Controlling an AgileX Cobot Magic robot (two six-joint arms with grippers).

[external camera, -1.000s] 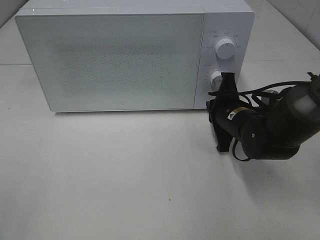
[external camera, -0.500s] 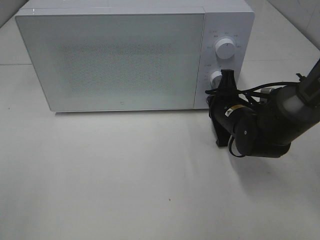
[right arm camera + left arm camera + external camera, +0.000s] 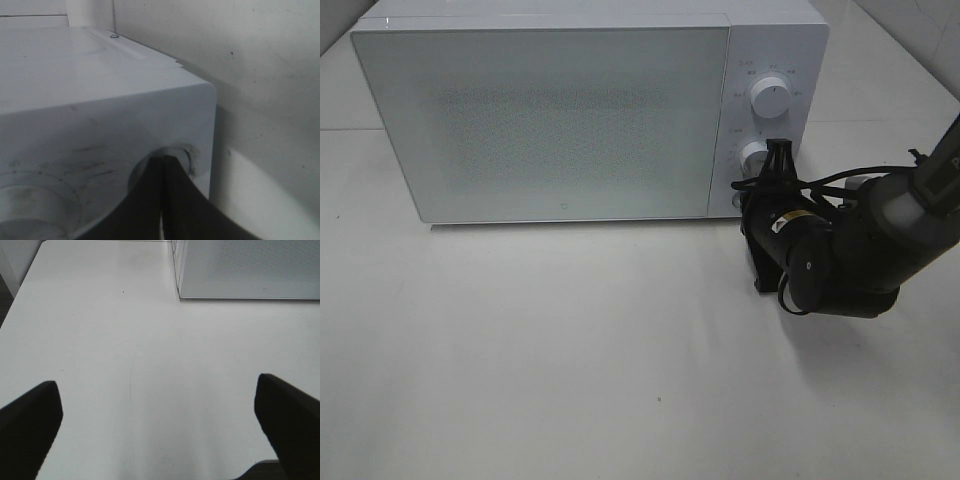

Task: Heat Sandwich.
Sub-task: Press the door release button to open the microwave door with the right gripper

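Microwave (image 3: 550,120) stands closed on a plain white tabletop (image 3: 570,380).

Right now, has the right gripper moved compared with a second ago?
Yes, slightly: the right gripper edged rightward at the lower knob.

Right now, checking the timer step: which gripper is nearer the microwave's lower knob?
Right. Right gripper, shut, sits at the lower knob; left gripper hangs open over the table, well away.
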